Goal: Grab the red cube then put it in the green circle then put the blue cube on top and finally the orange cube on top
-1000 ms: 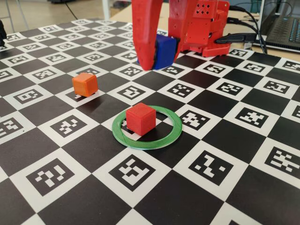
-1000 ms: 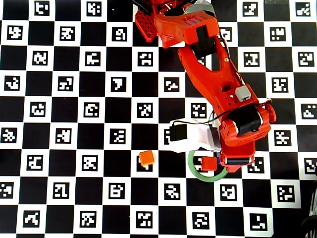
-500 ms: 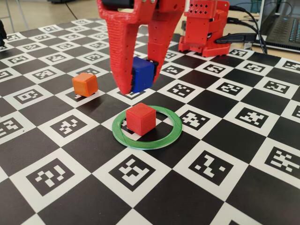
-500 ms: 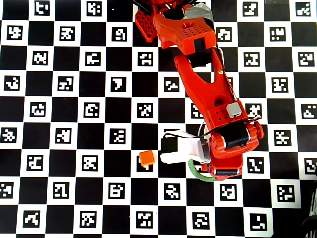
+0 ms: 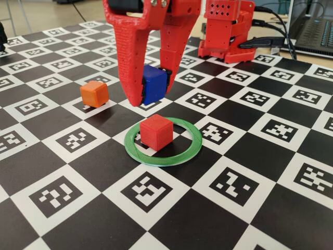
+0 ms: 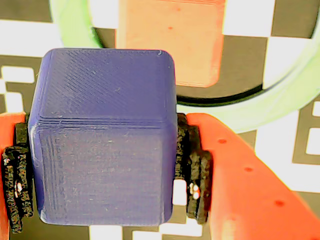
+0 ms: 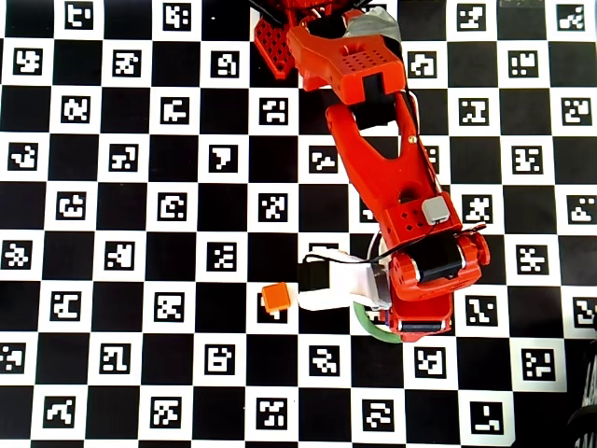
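Observation:
In the fixed view the red cube [image 5: 156, 132] sits inside the green circle [image 5: 174, 157], toward its left side. Just behind and above it hangs the blue cube [image 5: 155, 83], with my red gripper [image 5: 150, 92] shut on it. The wrist view shows the blue cube [image 6: 102, 140] clamped between the black pads [image 6: 194, 170], with the red cube [image 6: 170, 40] and the green circle [image 6: 280, 107] below and ahead. The orange cube [image 5: 94, 93] rests on the board to the left, also clear in the overhead view [image 7: 275, 297], where the arm hides the red and blue cubes.
The board is a black-and-white checker mat with printed markers [image 5: 234, 185]. The arm's red base [image 5: 229, 31] stands at the back. A laptop [image 5: 317, 26] and cables [image 5: 270, 41] lie at the back right.
Holding the blue cube, the gripper has swung from the back near the base forward and left to just behind the red cube. In the last half second it barely shifted.

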Available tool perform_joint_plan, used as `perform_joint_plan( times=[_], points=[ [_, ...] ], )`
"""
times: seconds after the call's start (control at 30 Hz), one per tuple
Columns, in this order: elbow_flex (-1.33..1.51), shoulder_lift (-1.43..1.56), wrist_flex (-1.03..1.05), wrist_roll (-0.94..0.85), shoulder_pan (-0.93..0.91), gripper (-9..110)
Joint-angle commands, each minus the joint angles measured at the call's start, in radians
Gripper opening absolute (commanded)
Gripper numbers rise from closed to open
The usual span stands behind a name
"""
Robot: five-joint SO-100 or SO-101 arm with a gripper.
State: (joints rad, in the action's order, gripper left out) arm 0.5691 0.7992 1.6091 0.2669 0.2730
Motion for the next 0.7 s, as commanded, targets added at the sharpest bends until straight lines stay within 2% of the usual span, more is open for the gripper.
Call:
perform_joint_plan(
  times=[0.0,0.67],
  points=[
    [-0.011,0.054,-0.026,-0.014,-0.003,-1],
    [0.066,0.067,-0.051,0.006,0.009,-1]
  ],
)
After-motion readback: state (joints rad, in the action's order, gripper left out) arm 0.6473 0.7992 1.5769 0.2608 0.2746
